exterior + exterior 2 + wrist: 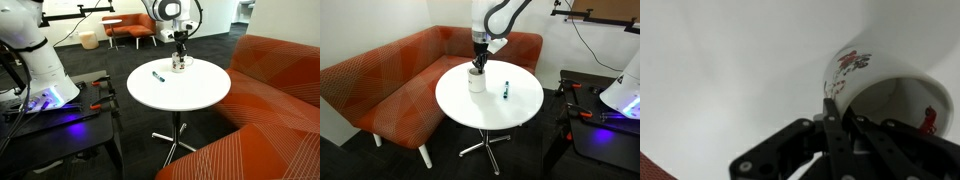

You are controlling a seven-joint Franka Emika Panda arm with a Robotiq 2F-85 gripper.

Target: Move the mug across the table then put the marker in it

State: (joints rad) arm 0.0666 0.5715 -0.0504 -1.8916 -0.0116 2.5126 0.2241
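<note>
The white mug point(179, 64) with a dark printed design stands near one edge of the round white table point(195, 95), also in the other exterior view point(477, 80). My gripper point(180, 50) comes down on it from above point(479, 62). In the wrist view the mug point(885, 85) lies right at my gripper point(833, 108), whose fingers pinch its rim wall, one outside and one inside. The blue marker point(157, 75) lies flat on the table beside the mug, a short way off point(505, 89). It is out of the wrist view.
An orange sofa point(390, 70) curves round the table point(490, 108) on the mug's side. My own white robot base point(40, 65) on a dark cart with red clamps stands on the other side. An orange chair is far behind.
</note>
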